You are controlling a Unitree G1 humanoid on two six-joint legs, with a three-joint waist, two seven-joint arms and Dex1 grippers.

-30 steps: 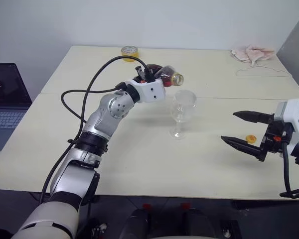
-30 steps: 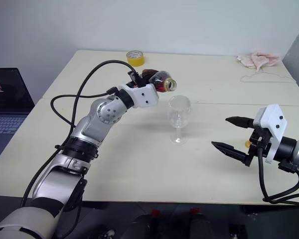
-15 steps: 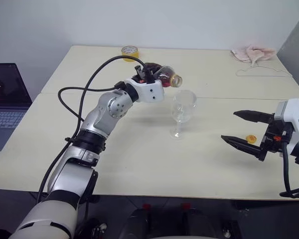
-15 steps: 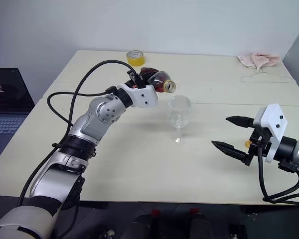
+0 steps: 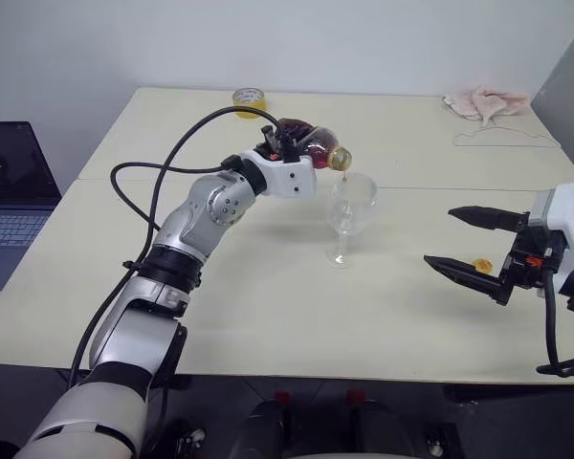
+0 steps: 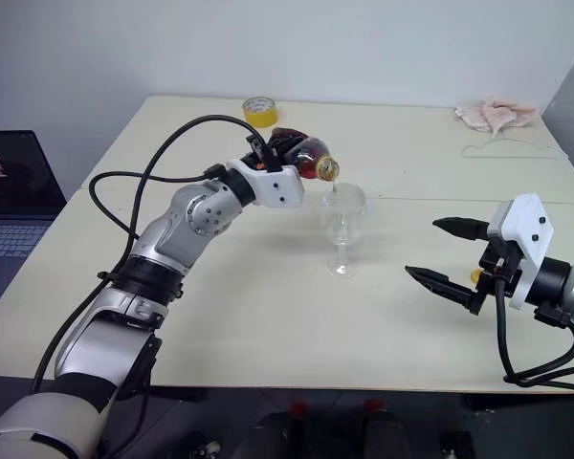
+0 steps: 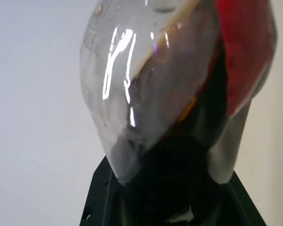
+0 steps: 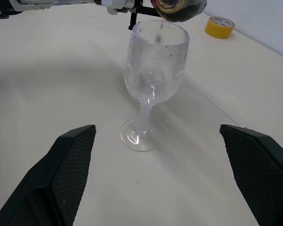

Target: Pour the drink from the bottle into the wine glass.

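Gripping the bottle [image 5: 306, 145] tight, left gripper [image 5: 279, 143] tips it, open mouth just over the glass [image 5: 350, 214] rim; thin stream of drink [image 8: 161, 23] falls in. Glass upright mid-tabletop [image 5: 268, 316], bowl near empty. Right gripper [image 5: 471, 244] spread wide, holding nothing, near right edge. Yellow cap [image 5: 480, 266] lies between its fingers.

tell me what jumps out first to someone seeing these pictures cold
The eye goes to the left gripper at mid-table, shut on a small clear plastic bottle of dark brown drink, tipped so its open mouth sits just over the rim of a clear stemmed wine glass, a thin trickle starting. Next, the right gripper hangs open near the table's right edge, with a small yellow cap on the table beside it.
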